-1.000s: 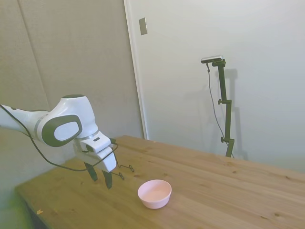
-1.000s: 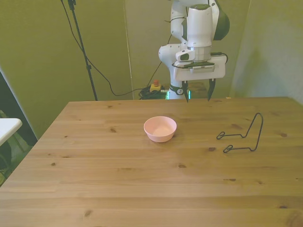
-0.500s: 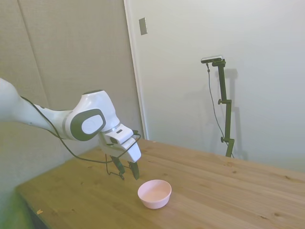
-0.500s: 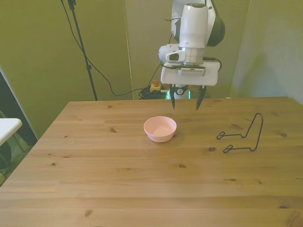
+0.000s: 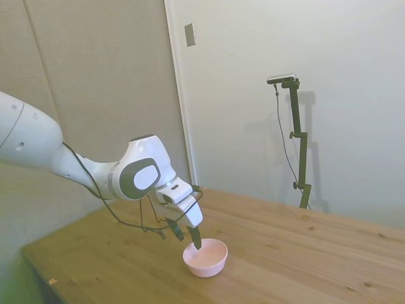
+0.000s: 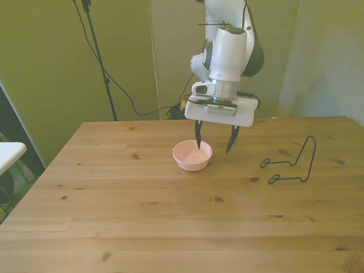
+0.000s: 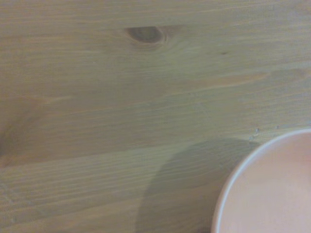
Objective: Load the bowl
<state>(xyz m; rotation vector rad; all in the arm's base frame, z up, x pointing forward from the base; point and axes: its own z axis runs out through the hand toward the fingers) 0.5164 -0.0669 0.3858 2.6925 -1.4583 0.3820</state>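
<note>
The pale pink bowl (image 6: 190,161) sits upright and holds nothing, on the wooden table (image 6: 142,216) a little behind its middle. My gripper (image 6: 213,149) hangs open just above the bowl's rim on the front view's right. One fingertip (image 6: 198,145) points down over the bowl's inside. The other fingertip stands outside the rim. From the side, the gripper (image 5: 186,235) is tilted and close over the bowl (image 5: 209,263) at its near-arm edge. The wrist view catches only a curved piece of the bowl's rim (image 7: 228,189) and bare wood.
A thin dark wire stand (image 6: 296,165) rests on the table to the front view's right of the bowl, well apart from it. A white surface's corner (image 6: 8,152) shows beyond the table's edge on the front view's left.
The arm has reached out from the table's far edge and come down. The open gripper moved toward the front view's left and now stands astride the bowl's rim. The bowl has not moved.
</note>
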